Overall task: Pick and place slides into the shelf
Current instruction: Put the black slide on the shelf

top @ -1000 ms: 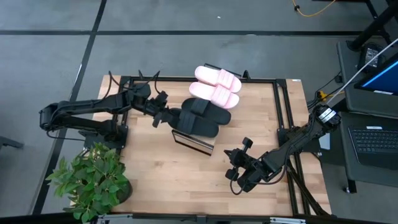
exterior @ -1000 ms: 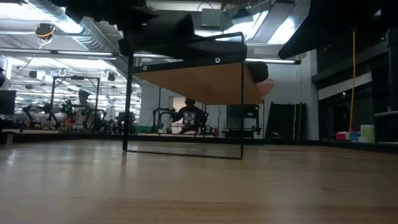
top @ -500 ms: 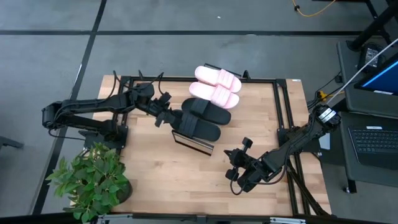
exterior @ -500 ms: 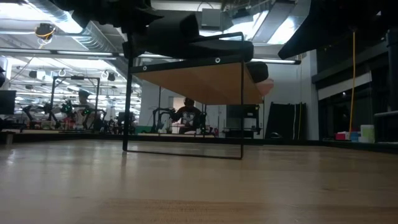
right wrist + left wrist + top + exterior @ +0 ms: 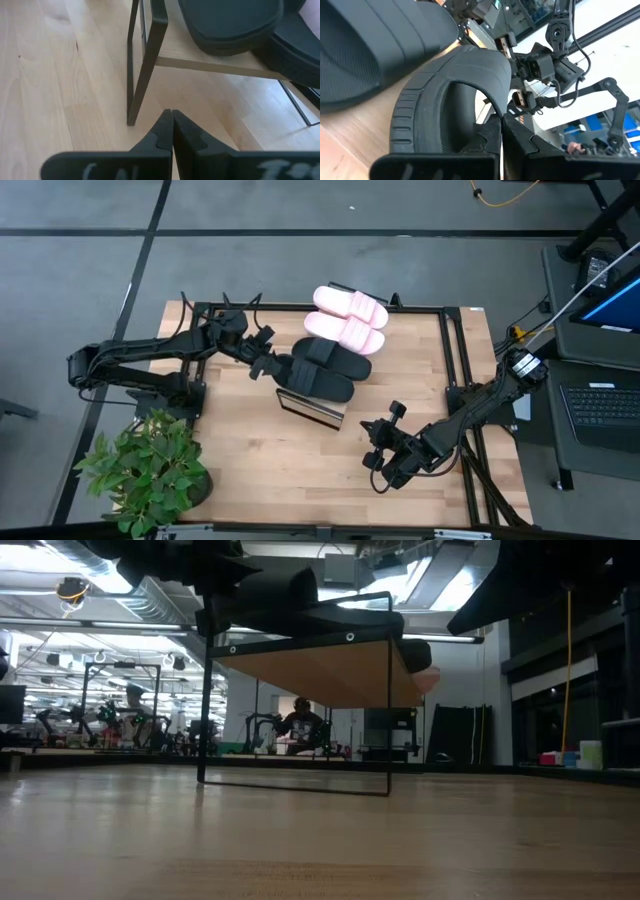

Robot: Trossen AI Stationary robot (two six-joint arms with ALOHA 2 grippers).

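Note:
Two pale pink slides (image 5: pixel 350 305) (image 5: pixel 348 332) lie on the far part of the slanted wooden shelf (image 5: pixel 320 670). One black slide (image 5: pixel 338 358) lies next to them. A second black slide (image 5: pixel 318 382) lies nearest the shelf's dark lower lip (image 5: pixel 310 410). My left gripper (image 5: pixel 267 364) is at this slide's left end, its fingers closed on it (image 5: pixel 501 137). My right gripper (image 5: pixel 385 450) is shut and empty over the table's near right part, and it looks toward the shelf's black frame leg (image 5: pixel 147 60). My left gripper holds the nearer black slide at the edge of its wide strap (image 5: pixel 492 107), beside the foot opening. It comes about level from the table's left side. The fingers (image 5: pixel 487 137) hide the place of contact itself. The slide's sole rests on the shelf board.
A potted plant (image 5: pixel 150 470) stands at the table's near left corner. A thin black frame (image 5: pixel 450 360) runs around the tabletop. A laptop (image 5: pixel 605 395) sits off the table to the right. A person (image 5: pixel 303 722) is far off in the room.
My left gripper has gone a little toward the table's right edge with the nearer black slide. The slide has shifted along the shelf and now lies closer beside the other black slide.

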